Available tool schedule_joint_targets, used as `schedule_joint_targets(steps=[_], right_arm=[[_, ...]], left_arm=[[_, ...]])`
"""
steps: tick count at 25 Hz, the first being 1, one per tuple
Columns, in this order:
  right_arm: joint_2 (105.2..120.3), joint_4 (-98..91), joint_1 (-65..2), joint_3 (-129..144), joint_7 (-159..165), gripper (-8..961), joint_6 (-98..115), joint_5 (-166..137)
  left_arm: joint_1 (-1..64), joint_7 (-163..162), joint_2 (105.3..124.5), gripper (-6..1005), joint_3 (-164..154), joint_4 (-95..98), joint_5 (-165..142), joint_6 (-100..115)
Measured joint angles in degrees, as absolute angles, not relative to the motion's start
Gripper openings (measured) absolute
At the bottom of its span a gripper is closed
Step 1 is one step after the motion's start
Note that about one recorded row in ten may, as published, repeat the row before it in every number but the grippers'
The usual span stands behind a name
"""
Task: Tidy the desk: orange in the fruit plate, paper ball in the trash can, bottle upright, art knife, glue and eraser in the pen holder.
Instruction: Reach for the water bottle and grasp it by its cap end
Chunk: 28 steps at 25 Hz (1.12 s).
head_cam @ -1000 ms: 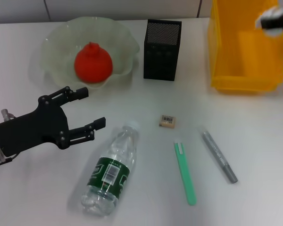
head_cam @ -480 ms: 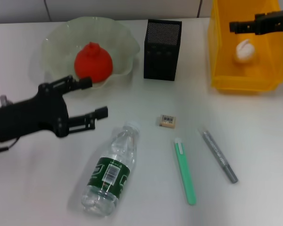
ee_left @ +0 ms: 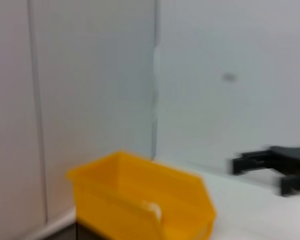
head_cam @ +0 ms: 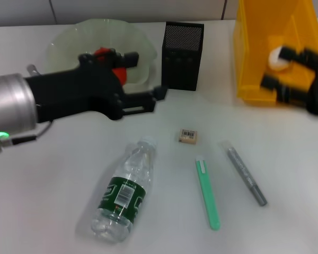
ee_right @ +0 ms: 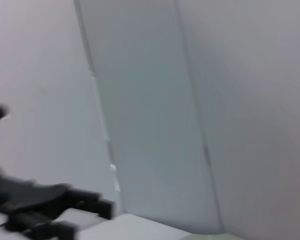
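The left arm (head_cam: pixel 10 103) is a shiny silver tube with a small green light. Its left gripper (head_cam: pixel 135 79) is black, with thin fingers. The right gripper (head_cam: pixel 278 71) is black too.

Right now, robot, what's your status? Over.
Left gripper open, empty, by the fruit plate. Right gripper open at the trash can. Bottle lying down, nothing blocking it.

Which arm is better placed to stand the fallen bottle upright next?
Probably left. The open left gripper is by the fruit plate, on the lying bottle's side. The right gripper, also open, is across at the yellow bin.
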<state>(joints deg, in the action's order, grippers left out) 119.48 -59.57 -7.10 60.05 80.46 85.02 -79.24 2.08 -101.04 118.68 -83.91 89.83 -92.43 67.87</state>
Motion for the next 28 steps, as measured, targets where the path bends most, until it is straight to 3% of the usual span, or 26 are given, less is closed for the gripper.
schedule_joint_targets(steps=[1, 5, 12, 18, 28], right_arm=[[119.34, -52.2, -6.9, 59.7, 72.9, 834, 88.5, -78.8], [119.15, -42.6, -7.0, 59.5, 62.8, 833, 90.3, -78.8], [119.13, -35.0, -6.7, 59.6, 52.2, 833, 90.0, -81.9], [119.09, -34.5, -7.3, 59.4, 51.9, 833, 88.6, -86.7], [119.09, -34.5, -7.4, 59.4, 52.2, 834, 87.7, -87.2]], left_arm=[[-1.0, -120.5, 118.77, 834, -91.0, 101.4, -105.7, 62.1], [-1.7, -135.2, 118.82, 834, -98.0, 106.7, -117.8, 58.4], [4.4, -161.9, 119.08, 834, -111.1, 105.7, -146.1, 56.1], [9.7, -164.8, 119.17, 835, -112.2, 96.7, -148.5, 55.5], [13.3, -165.0, 119.18, 835, -111.2, 89.7, -148.6, 54.3]])
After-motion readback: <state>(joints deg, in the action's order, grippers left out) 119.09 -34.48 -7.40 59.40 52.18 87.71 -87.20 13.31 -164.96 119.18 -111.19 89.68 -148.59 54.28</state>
